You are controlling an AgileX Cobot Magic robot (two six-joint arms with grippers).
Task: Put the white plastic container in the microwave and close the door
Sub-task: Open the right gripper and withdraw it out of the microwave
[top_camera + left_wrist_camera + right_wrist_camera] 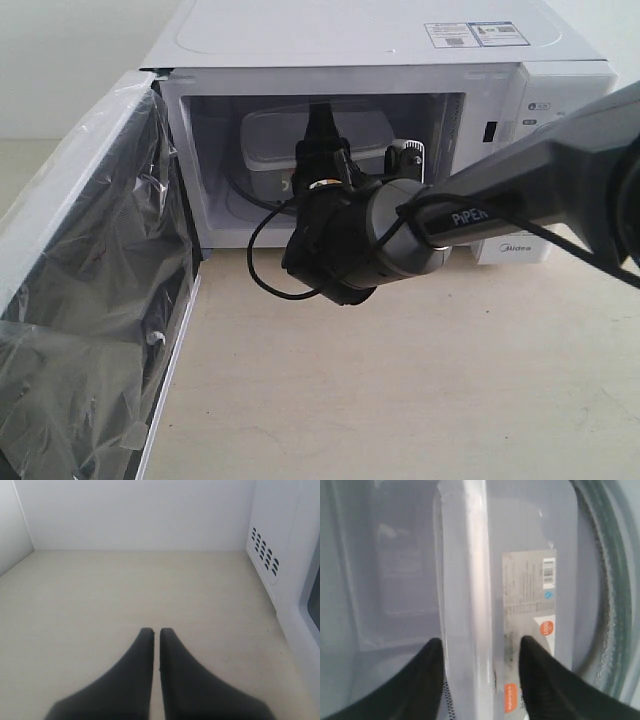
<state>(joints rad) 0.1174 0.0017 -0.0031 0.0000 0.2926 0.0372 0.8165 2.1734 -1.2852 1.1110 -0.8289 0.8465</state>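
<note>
right gripper [481, 641] inside the microwave [350, 40], jaws apart astride the rim of the white plastic container [465, 580]. the container lies on the turntable [605, 605], long axis across the cavity. whether i clamp it i cannot tell. the door [90, 250] stands open at left, probably nearer my left gripper [156, 631], whose jaws are pressed together.

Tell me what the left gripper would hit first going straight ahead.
Probably the white wall beyond the bare table. The way there looks free, and the microwave sits off that line.
</note>
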